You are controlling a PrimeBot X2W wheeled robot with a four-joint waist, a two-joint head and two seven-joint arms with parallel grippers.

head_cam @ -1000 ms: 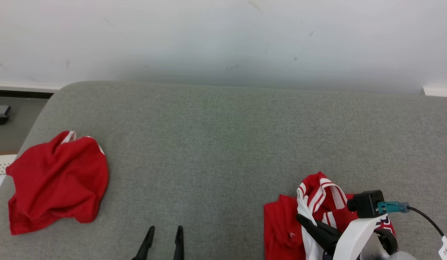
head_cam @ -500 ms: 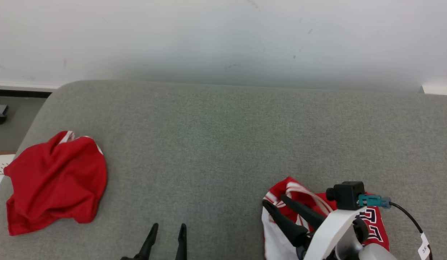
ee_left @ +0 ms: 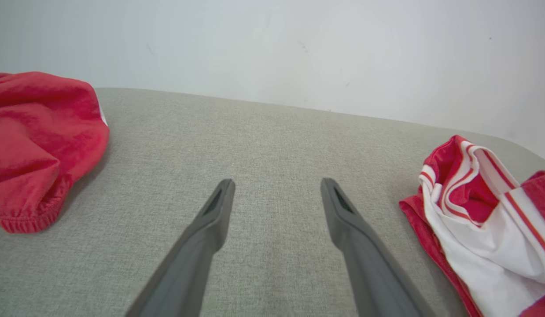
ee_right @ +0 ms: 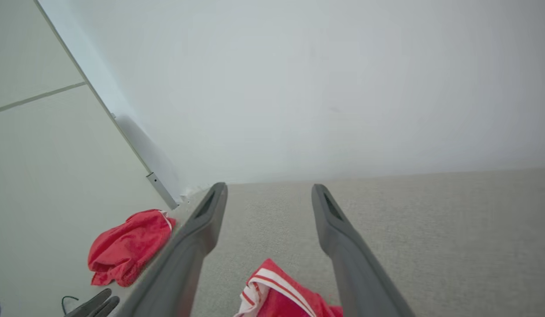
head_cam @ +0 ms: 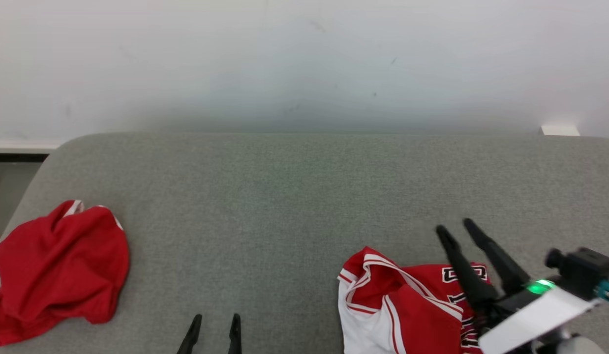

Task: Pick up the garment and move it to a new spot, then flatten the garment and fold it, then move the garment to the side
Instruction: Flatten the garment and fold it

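The garment, a red and white jersey [head_cam: 398, 309] with dark lettering, lies crumpled on the grey padded surface at the lower right. It also shows in the left wrist view as the jersey [ee_left: 488, 229], and below the fingers in the right wrist view as the jersey [ee_right: 285, 295]. My right gripper [head_cam: 453, 226] hovers over the jersey's right part, open, its fingers pointing up and left with nothing between them [ee_right: 268, 187]. My left gripper [head_cam: 216, 317] stands open at the bottom middle, over bare surface between the two cloths [ee_left: 277, 182].
A second, plain red garment [head_cam: 58, 270] lies bunched near the surface's left edge, also seen as the red garment [ee_left: 34, 141]. The grey padded surface [head_cam: 285, 196] stretches between the two cloths up to a white wall [head_cam: 304, 64]. Floor lies past the left edge.
My right gripper has opened and let go of the jersey, which now lies slumped on the surface. The right arm has swung right and up. The head view has shifted.
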